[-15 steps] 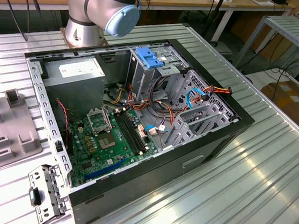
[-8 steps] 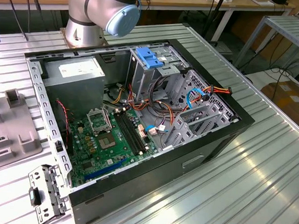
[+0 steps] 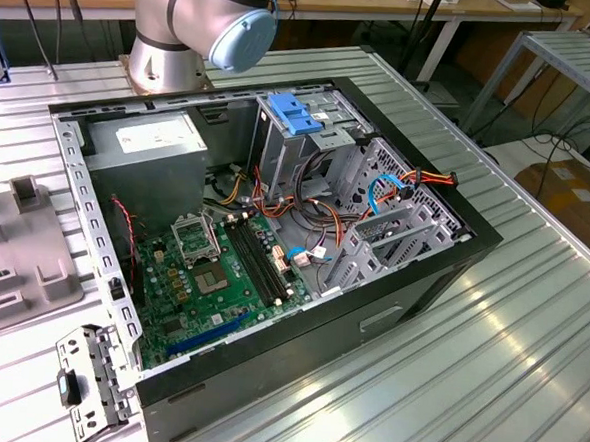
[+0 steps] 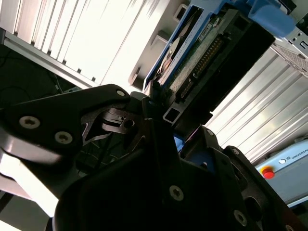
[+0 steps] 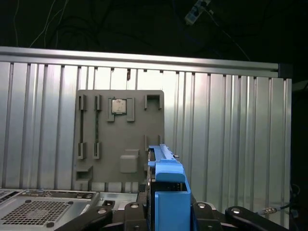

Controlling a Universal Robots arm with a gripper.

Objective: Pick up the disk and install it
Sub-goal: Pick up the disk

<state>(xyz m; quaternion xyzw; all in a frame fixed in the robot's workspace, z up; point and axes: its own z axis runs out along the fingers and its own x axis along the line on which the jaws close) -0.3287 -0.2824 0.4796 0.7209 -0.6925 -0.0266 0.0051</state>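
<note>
Your tool [image 5: 168, 211] clamps disk [image 5: 166, 166] edge-on; disk's long axis runs straight out from tool, toward grey tray [image 5: 120, 134] lying flat on ribbed surface [image 5: 231, 144].

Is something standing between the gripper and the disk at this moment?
Nothing visible does. In both wrist views the gripper holds the disk, with the jaws shut on it.

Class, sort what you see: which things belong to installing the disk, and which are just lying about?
Job: the disk, the gripper holding it, the open computer case.
Lying about: grey tray, loose metal bracket.
</note>
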